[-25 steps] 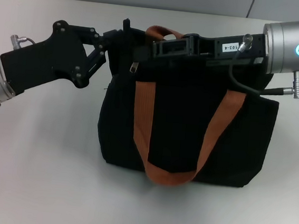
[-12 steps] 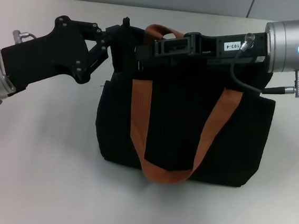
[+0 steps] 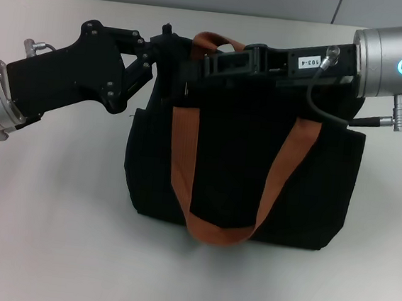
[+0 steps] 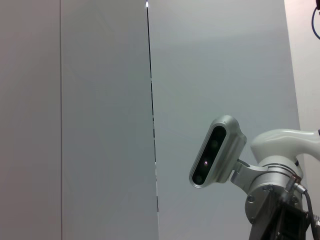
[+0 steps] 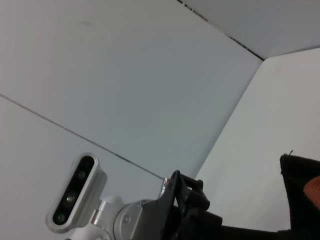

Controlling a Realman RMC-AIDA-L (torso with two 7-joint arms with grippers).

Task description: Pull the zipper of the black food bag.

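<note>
Left claw [image 3: 169, 48] clamped on black food bag [image 3: 241, 176] top corner, right claw [image 3: 190, 75] alongside, grip unclear

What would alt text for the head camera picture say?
A black fabric bag with orange-brown handles stands on a white table, while the left claw and right claw meet at its top left corner.

The zipper is hidden behind the right gripper [image 3: 190, 75] on the black food bag [image 3: 241, 176]
</note>
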